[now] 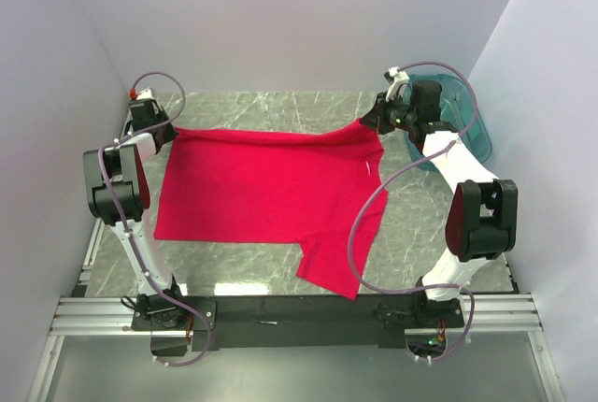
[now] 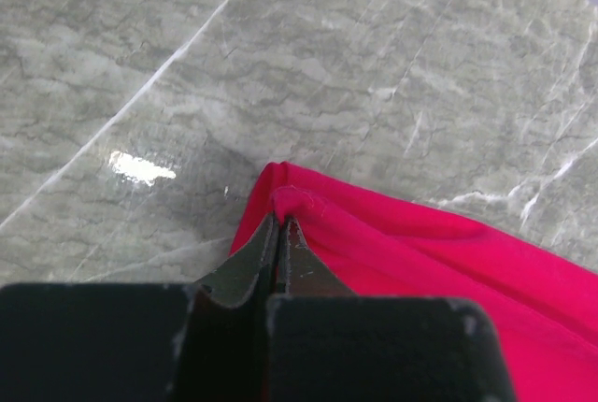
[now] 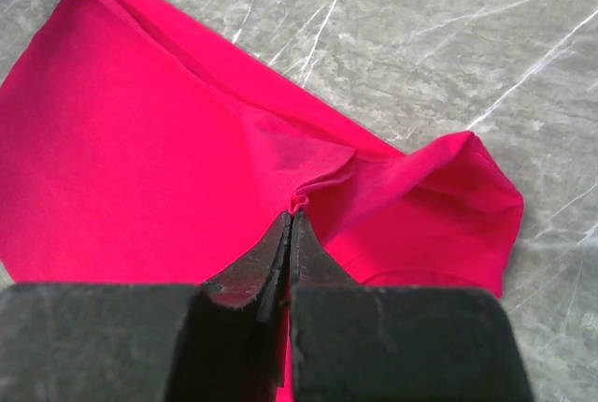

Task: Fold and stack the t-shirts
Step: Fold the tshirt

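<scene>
A red t-shirt (image 1: 266, 192) lies spread over the marble table, one sleeve hanging toward the near edge. My left gripper (image 1: 168, 131) is shut on the shirt's far left corner, where the cloth (image 2: 392, 243) bunches at the fingertips (image 2: 264, 238). At the far right, my right gripper (image 1: 367, 124) is shut on a pinched fold of the t-shirt (image 3: 140, 159) near the shoulder, with a sleeve (image 3: 458, 196) folded over to the right of the fingertips (image 3: 304, 234). The far edge of the shirt is stretched between the two grippers.
A teal plastic bin (image 1: 467, 122) stands at the back right, behind the right arm. Grey walls close in the table (image 1: 280, 107) on three sides. A black rail (image 1: 299, 308) runs along the near edge.
</scene>
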